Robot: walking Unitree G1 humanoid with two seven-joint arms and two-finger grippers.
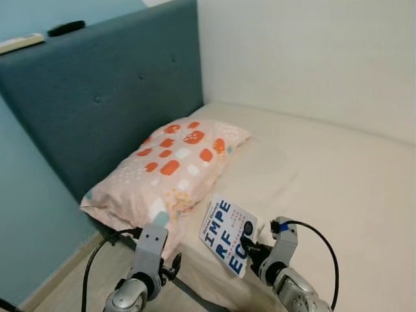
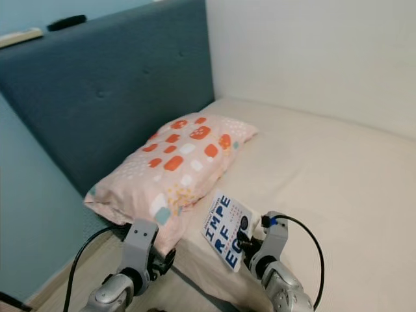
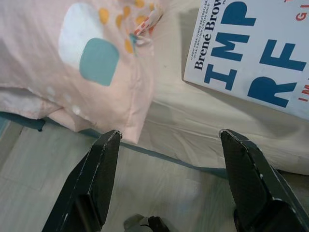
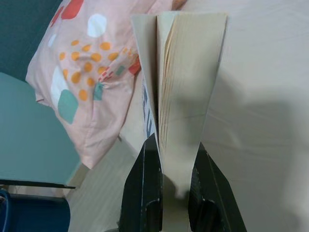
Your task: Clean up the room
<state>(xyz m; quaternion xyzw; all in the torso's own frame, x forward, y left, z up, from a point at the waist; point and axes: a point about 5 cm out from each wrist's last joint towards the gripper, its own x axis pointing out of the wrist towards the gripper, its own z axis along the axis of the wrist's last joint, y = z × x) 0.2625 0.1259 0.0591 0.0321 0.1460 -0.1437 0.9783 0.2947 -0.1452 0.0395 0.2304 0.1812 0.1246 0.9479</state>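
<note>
1. Left eye view: the right gripper [image 1: 255, 249] clamps a book [image 1: 227, 235] by its near edge and holds it tilted over the near edge of the bed [image 1: 338, 182], just right of the pillow [image 1: 170, 170]. The white cover shows large blue letters "IMPE", "RF" and "EC". The left gripper [image 1: 170, 265] hangs over the bed's edge, by the pillow's near corner.
2. Right eye view: a dark remote [image 2: 66, 22] lies on top of the blue headboard [image 2: 110, 91], at the far left.
3. Left wrist view: the left gripper's fingers [image 3: 99, 169] are spread wide, holding nothing, over the bed's edge. The cover reads "Brené Brow", then is cut off.
4. Right wrist view: two black fingers [image 4: 145, 193] pinch the book's pages, which fan slightly apart above them.
</note>
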